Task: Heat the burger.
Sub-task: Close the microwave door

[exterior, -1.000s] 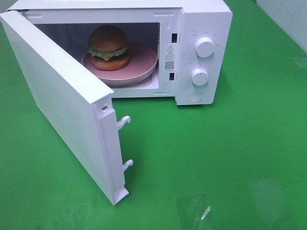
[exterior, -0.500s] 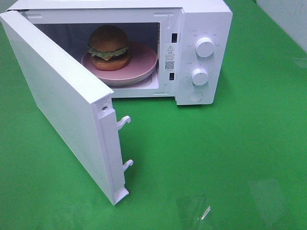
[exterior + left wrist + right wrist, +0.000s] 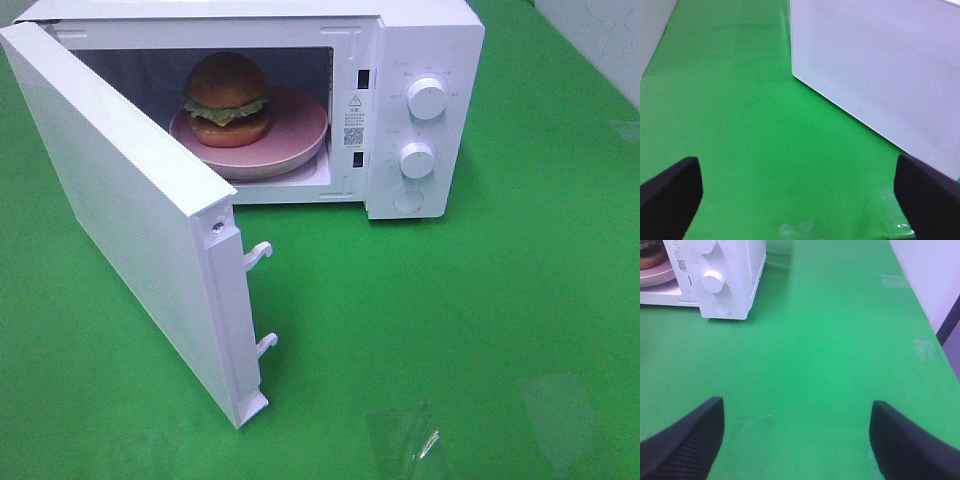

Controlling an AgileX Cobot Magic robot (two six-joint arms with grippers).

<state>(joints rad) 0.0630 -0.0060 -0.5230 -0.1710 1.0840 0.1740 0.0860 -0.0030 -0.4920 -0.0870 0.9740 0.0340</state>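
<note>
White microwave (image 3: pixel 440 45): one burger (image 3: pixel 227 92), one plate (image 3: pixel 302 128), two knobs (image 3: pixel 427 98).

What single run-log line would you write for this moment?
burger: on pink plate inside microwave | door: open | left gripper: open, empty | right gripper: open, empty

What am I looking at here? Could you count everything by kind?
Microwave: 1
Burger: 1
Pink plate: 1
Knobs: 2
Round button: 1
Left pincer, right pincer: 2
Total: 8
</note>
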